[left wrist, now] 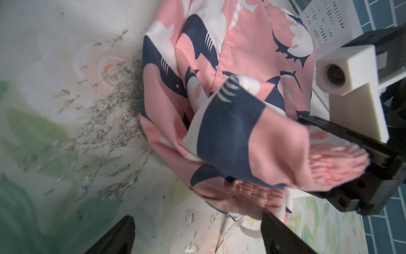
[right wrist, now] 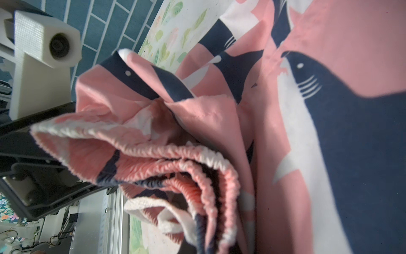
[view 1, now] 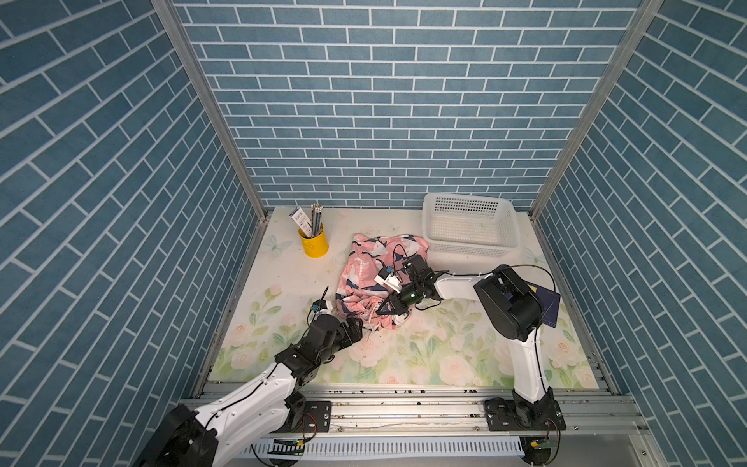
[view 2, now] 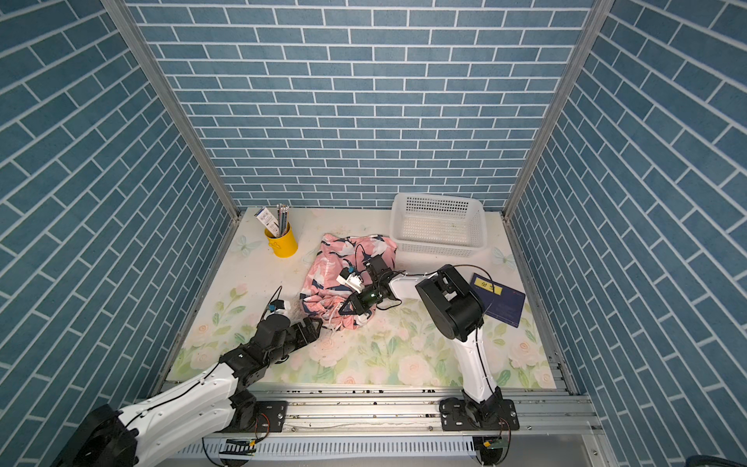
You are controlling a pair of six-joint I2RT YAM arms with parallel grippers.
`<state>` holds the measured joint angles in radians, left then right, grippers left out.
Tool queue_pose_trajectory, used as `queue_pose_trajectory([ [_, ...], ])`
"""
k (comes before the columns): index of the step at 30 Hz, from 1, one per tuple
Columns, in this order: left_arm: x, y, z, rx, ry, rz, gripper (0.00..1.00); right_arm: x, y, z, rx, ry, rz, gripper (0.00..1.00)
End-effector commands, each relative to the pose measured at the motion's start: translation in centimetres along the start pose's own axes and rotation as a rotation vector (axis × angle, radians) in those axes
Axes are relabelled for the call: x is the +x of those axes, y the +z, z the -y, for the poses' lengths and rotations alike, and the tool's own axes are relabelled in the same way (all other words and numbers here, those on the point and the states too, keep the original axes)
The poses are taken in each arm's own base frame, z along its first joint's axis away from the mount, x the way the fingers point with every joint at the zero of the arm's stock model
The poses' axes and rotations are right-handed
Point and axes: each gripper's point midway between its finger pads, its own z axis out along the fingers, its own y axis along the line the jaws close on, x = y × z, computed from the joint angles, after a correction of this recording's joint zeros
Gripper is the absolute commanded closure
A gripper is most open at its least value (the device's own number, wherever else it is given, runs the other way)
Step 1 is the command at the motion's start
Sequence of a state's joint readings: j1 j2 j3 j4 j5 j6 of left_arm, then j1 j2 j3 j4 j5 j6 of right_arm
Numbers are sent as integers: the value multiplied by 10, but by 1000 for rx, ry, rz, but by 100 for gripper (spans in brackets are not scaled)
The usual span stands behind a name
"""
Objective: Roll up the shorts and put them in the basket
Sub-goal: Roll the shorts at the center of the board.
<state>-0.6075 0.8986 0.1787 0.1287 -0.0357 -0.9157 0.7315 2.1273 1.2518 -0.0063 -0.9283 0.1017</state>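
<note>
The shorts lie bunched at mid-table on the floral mat, just beside the white basket. The gathered waistband is at the end nearest the arm bases.

Treat the fabric as light, thin and limp. It will not keep a shape on its own, and a loose roll is likely to spring open once released. The printed cloth looks smooth and may slide on the mat. The elastic waistband is the thickest, most grippable part.

The right gripper is clamped on several folded layers of the waistband, as both wrist views show. The left gripper stands with jaws wide and holds nothing. The white drawstring trails between its fingers.

Take hold at the waistband or a hemmed edge, pinching all layers together. Keep the drawstring clear of the jaws, as it could snag.

Containers: the basket shows nothing of any size inside. The yellow cup, well apart from the shorts, holds pencils and a small carton
</note>
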Motion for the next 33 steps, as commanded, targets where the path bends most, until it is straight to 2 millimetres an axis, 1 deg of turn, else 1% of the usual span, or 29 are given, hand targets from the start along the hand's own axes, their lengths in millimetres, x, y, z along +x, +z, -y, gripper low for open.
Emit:
queue_pose_trajectory([
  [1,-18,8,19,74,35,90,4,5,5,8,-7,47,-13,100],
  [4,-24,12,21,83,29,127,3,7,7,9,-12,57,-17,100],
  [11,-34,29,18,25,41,147,2,14,9,12,-13,81,-38,100],
  [15,-37,38,11,-8,8,153,5,17,9,13,-9,90,-39,100],
  [17,-38,42,8,-29,7,146,11,19,9,12,-8,91,-40,100],
  [19,-39,46,7,-26,-9,144,21,22,7,13,1,95,-44,100],
  [21,-41,47,6,-30,-24,145,34,25,6,13,4,99,-48,100],
  [22,-42,48,7,-29,-24,146,38,27,6,12,7,101,-49,100],
  [27,-47,51,9,-47,-12,141,80,32,-1,13,55,98,-42,100],
  [30,-49,50,9,-44,-9,129,100,36,-7,15,95,103,-36,91],
  [32,-50,49,8,-54,-10,120,100,36,-13,17,131,95,-25,84],
  [33,-50,48,8,-62,-8,113,100,37,-17,19,165,84,-19,78],
])
